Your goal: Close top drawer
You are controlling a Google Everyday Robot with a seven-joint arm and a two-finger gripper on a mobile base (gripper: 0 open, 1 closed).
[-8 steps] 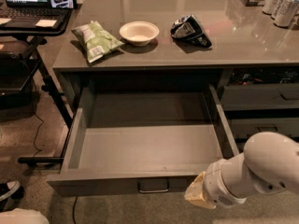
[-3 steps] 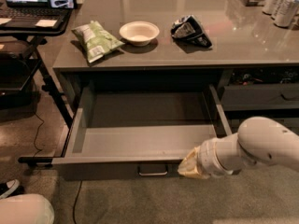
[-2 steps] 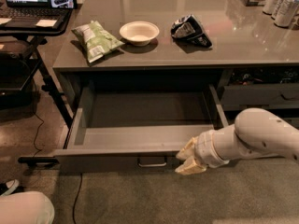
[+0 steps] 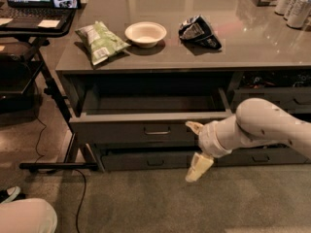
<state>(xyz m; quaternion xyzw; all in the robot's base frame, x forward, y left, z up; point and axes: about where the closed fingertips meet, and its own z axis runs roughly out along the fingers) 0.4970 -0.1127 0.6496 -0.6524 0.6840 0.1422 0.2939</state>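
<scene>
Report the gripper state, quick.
Gripper: open, holding nothing, at the front panel of the still partly open top drawer, right of its handle.

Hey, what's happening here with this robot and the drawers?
A robot arm has its open gripper at the front panel of the top drawer, right of the handle, apparently to push it shut. The drawer is only partly open. A green chip bag, white bowl and dark packet sit on the counter.

Cream pincer at dk-grey top drawer

Gripper mid-frame, fingers wide apart
</scene>
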